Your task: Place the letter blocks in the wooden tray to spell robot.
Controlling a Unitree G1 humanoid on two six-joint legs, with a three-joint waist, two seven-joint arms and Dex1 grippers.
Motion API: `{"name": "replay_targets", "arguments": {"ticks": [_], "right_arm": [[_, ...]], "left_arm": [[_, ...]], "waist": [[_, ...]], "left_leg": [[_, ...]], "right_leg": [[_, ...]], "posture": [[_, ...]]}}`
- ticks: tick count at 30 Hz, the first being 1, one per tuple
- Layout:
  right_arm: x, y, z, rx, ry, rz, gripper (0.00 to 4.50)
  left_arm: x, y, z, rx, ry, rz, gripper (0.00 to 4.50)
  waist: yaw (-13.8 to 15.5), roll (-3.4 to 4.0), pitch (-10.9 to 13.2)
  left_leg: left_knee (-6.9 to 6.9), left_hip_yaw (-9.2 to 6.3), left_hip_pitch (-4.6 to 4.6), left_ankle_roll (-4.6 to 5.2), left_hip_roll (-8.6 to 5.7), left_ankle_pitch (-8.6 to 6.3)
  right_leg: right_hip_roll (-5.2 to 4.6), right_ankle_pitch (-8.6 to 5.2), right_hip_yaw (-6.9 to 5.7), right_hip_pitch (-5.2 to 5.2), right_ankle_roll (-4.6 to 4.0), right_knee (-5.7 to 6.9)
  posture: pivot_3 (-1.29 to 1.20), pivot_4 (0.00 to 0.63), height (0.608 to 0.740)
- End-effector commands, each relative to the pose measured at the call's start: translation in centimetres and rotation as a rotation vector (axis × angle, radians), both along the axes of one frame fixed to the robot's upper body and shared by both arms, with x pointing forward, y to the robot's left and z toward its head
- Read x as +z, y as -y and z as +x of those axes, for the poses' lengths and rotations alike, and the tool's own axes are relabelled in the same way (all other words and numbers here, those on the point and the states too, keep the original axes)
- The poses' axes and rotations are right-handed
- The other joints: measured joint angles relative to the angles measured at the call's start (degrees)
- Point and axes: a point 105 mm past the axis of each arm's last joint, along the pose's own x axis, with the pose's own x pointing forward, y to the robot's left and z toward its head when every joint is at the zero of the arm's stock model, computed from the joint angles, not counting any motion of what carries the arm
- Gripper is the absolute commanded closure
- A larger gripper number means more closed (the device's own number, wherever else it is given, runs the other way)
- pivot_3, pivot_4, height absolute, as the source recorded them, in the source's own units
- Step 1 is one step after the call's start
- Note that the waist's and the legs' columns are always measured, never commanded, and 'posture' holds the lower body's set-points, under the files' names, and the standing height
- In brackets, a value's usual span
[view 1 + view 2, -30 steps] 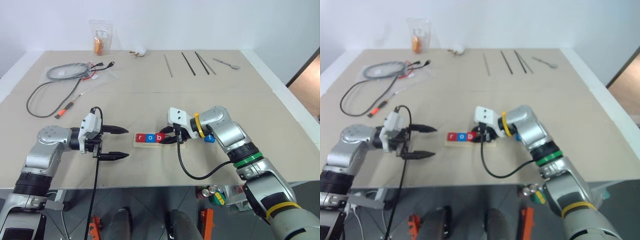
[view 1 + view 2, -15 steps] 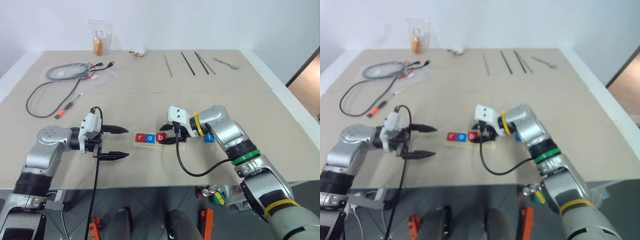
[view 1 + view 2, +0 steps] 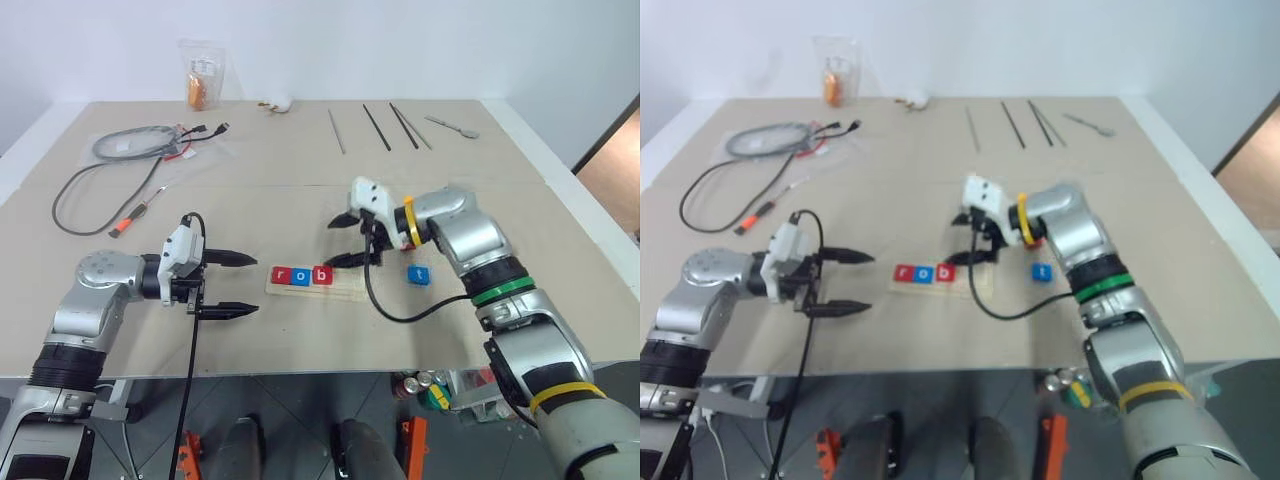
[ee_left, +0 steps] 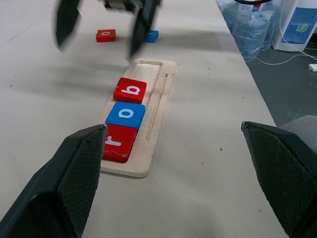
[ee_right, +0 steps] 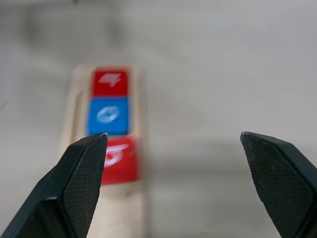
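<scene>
the wooden tray (image 3: 318, 287) lies flat on the table (image 3: 300, 200) between the arms, its left part filled by the red r tile (image 3: 280, 274), blue o tile (image 3: 300, 275) and red b tile (image 3: 322, 275); it looks light and likely to slide if nudged. right gripper (image 3: 352, 241) hangs above its empty end, jaws spread wide, holding nothing. left gripper (image 3: 238, 285) waits open just left of the tray. the blue t tile (image 3: 419, 274) and red o tile (image 4: 106, 35) lie loose beside the tray: stiff, light, smooth; pinch across opposite edges.
</scene>
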Motion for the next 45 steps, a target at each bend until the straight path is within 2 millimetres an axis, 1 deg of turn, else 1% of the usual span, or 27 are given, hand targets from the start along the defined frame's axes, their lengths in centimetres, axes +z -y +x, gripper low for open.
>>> {"name": "replay_targets", "arguments": {"ticks": [1,2,4,6,7,8,9,10,12,13,14,20,27,32,36,39,45], "right_arm": [[0.9,0.2,0.2,-0.02,0.036,0.023,0.06],[0.6,0.2,0.1,-0.02,0.036,0.022,0.61],[-0.2,-0.1,-0.5,0.008,0.035,0.023,1.2],[-0.5,-0.4,-1.0,0.022,0.026,0.031,1.94],[-0.5,-0.5,-1.0,0.023,0.025,0.033,2.24],[-0.5,-0.5,-1.1,0.023,0.023,0.036,2.71],[-0.6,-0.6,-1.2,0.026,0.022,0.038,2.9],[-0.7,-0.7,-1.2,0.029,0.021,0.038,3.34],[-1.0,-0.8,-1.2,0.03,0.02,0.031,4.0],[-1.2,-0.8,-1.1,0.026,0.02,0.023,4.4],[-1.4,-0.8,-1.0,0.016,0.022,0.016,4.48],[-2.0,-0.8,-0.4,-0.009,0.031,-0.001,4.48],[-3.4,-0.5,-0.1,-0.02,0.045,-0.051,4.48],[-4.4,-0.7,-0.3,-0.006,0.039,-0.071,4.48],[-4.5,-0.7,-0.4,0.001,0.038,-0.071,4.48],[-5.0,-0.7,-1.0,0.02,0.013,-0.079,4.48],[-4.9,-1.0,-1.9,0.058,-0.005,-0.08,4.48]], "left_arm": [[1.0,-0.1,0.2,0.002,0.046,-0.01,0.0],[1.0,-0.1,0.1,0.001,0.046,-0.009,0.0],[0.9,-0.1,0.1,0.0,0.045,-0.008,0.0],[0.9,-0.1,0.1,-0.001,0.045,-0.004,0.0],[0.9,-0.2,0.1,-0.001,0.045,-0.003,0.0],[0.9,-0.2,0.1,-0.002,0.045,-0.002,0.0],[0.9,-0.2,0.1,-0.003,0.045,-0.001,0.0],[0.9,-0.2,0.1,-0.003,0.044,0.0,0.0],[0.8,-0.2,0.1,-0.004,0.044,0.002,0.0],[0.8,-0.2,0.1,-0.004,0.044,0.003,0.0],[0.8,-0.2,0.0,-0.004,0.044,0.004,0.0],[0.7,-0.3,0.0,-0.004,0.043,0.009,0.0],[0.7,-0.3,-0.1,-0.002,0.044,0.01,0.0],[0.7,-0.3,-0.1,0.0,0.044,0.011,0.0],[0.7,-0.3,-0.1,0.0,0.045,0.011,0.0],[0.7,-0.3,0.0,0.002,0.045,0.011,0.0],[0.8,-0.3,0.0,0.003,0.045,0.008,0.0]], "waist": [[0.0,0.0,0.0],[0.0,0.0,0.0],[0.0,0.0,0.0],[0.0,0.0,0.0],[0.0,0.0,0.0],[0.0,0.0,0.0],[0.0,0.0,0.0],[-0.01,0.0,0.0],[-0.05,0.0,0.0],[-0.06,0.0,0.0],[-0.06,0.0,0.0],[-0.05,0.0,0.0],[-0.06,0.0,0.0],[-0.07,0.0,0.0],[-0.07,0.0,0.0],[-0.07,0.0,0.0],[-0.11,0.0,0.0]], "left_leg": [[-0.01,0.0,0.0,0.0,0.0,0.0],[-0.03,0.01,0.0,0.0,0.0,0.0],[-0.04,0.0,-0.01,0.0,0.0,0.0],[-0.05,0.01,-0.01,0.0,0.0,0.0],[-0.05,0.01,-0.01,0.0,0.0,0.0],[-0.05,0.01,-0.01,0.0,0.0,0.0],[-0.05,0.02,-0.01,0.0,0.0,0.0],[-0.05,0.02,-0.01,0.0,0.0,0.0],[-0.04,0.02,0.0,0.0,0.0,0.0],[-0.04,0.02,0.0,0.0,0.0,0.0],[-0.03,0.02,0.0,0.01,0.0,0.0],[-0.02,0.04,0.0,0.01,0.0,0.01],[-0.03,0.04,0.0,0.01,0.0,0.01],[-0.03,0.04,0.0,0.01,0.0,0.01],[-0.03,0.04,0.0,0.01,0.0,0.01],[-0.02,0.04,0.0,0.01,0.0,0.01],[-0.02,0.03,0.0,0.01,0.0,0.01]], "right_leg": [[0.0,0.03,0.0,0.0,0.05,0.0],[0.0,0.02,0.0,-0.02,0.05,0.0],[0.0,0.02,0.0,-0.02,0.05,0.0],[0.0,0.02,0.0,-0.02,0.06,0.0],[0.0,0.02,0.01,-0.03,0.07,0.0],[0.0,0.02,0.01,-0.03,0.07,0.0],[0.0,0.01,0.01,-0.04,0.06,0.0],[0.0,0.02,0.02,-0.05,0.06,0.0],[0.0,-0.01,0.02,-0.04,-0.02,0.0],[0.01,-0.02,0.02,-0.04,-0.08,0.0],[0.01,-0.04,0.02,-0.05,-0.12,0.0],[0.0,-0.02,0.04,-0.04,-0.1,0.0],[0.01,0.01,0.05,-0.04,0.0,0.0],[0.01,0.01,0.06,-0.04,0.0,0.0],[0.02,0.02,0.06,-0.04,0.0,0.0],[0.02,0.02,0.07,-0.04,0.0,0.0],[0.03,0.03,0.07,-0.04,0.02,0.0]], "posture": [[0.0,0.15,0.74],[0.0,0.15,0.74],[0.0,0.15,0.74],[0.0,0.15,0.74],[0.0,0.15,0.74],[0.0,0.15,0.74],[0.0,0.15,0.74],[0.0,0.15,0.74],[0.0,0.15,0.74],[0.0,0.15,0.74],[0.0,0.15,0.74],[0.0,0.15,0.74],[0.0,0.15,0.74],[0.0,0.15,0.74],[0.0,0.15,0.74],[0.0,0.15,0.74],[0.0,0.15,0.74]]}}
